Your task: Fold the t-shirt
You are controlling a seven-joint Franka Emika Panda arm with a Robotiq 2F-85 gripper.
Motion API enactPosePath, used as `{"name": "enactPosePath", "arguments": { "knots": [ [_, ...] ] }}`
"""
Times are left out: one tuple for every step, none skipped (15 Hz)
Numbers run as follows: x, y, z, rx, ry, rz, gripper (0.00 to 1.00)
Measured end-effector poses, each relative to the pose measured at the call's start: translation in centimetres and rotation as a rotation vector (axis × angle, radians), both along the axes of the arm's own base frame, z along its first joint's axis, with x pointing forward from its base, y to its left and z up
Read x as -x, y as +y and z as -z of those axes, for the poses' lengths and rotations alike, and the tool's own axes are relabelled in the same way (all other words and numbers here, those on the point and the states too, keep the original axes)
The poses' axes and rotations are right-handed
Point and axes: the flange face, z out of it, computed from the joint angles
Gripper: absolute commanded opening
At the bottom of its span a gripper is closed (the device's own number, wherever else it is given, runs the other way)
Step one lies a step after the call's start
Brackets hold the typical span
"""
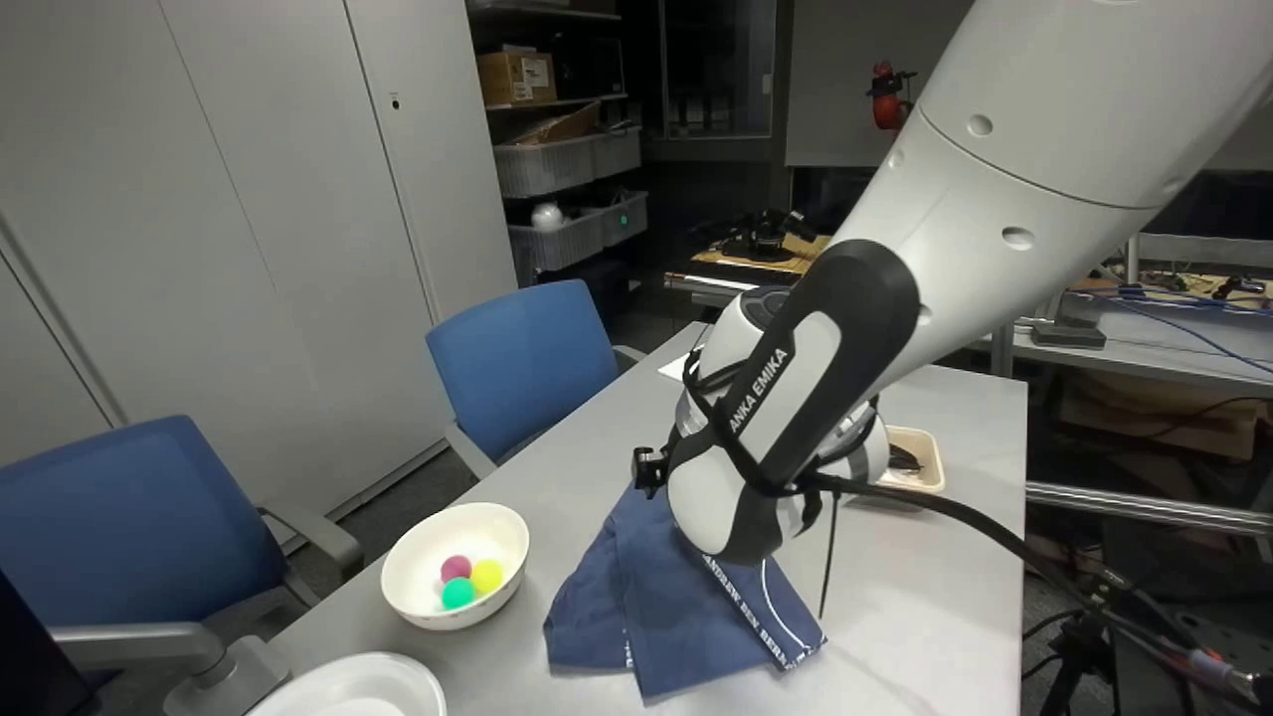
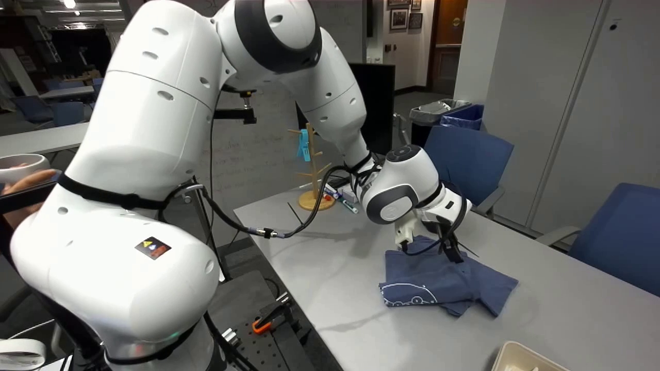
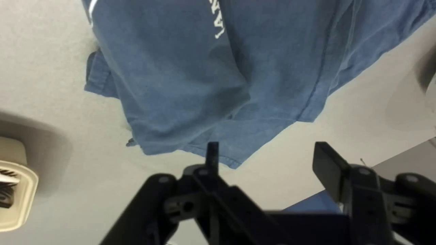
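Observation:
The navy t-shirt lies bunched and partly folded on the grey table in both exterior views (image 1: 666, 617) (image 2: 433, 278). Its white lettering and white line print show along one edge. In the wrist view the t-shirt (image 3: 177, 78) fills the upper middle, with layered edges and a corner pointing toward the fingers. My gripper (image 3: 265, 153) is open, with nothing between its fingers. The left finger overlaps the t-shirt's near corner in the picture; I cannot tell whether it touches. In an exterior view the gripper (image 2: 452, 251) is low over the t-shirt; elsewhere the arm hides the fingers.
A white bowl (image 1: 423, 547) holds pink, yellow and green balls beside the t-shirt. A white plate (image 1: 348, 696) stands near it. A beige container (image 2: 510, 355) is on the other side. A wooden stand (image 2: 313, 178) and markers (image 2: 349, 206) are at the table's end. Blue chairs (image 1: 527, 368) line one edge.

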Motion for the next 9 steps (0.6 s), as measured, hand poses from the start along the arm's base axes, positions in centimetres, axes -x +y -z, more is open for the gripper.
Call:
{"name": "enactPosePath", "arguments": {
  "knots": [
    [0.0,0.5,-0.3,0.013,0.008,-0.014,1.0],
    [0.0,1.1,-0.5,0.017,0.03,-0.027,1.0],
    [0.1,1.6,-0.6,0.013,0.064,-0.04,1.0],
    [0.2,2.2,-0.6,0.0,0.112,-0.059,1.0],
    [0.4,2.7,-0.7,-0.019,0.161,-0.079,1.0],
    [0.5,3.1,-0.8,-0.026,0.212,-0.11,1.0],
    [0.7,3.4,-1.1,-0.028,0.262,-0.142,1.0],
    [0.9,3.5,-1.4,-0.03,0.314,-0.171,1.0],
    [1.2,3.5,-1.7,-0.035,0.366,-0.197,1.0]
  ]
}}
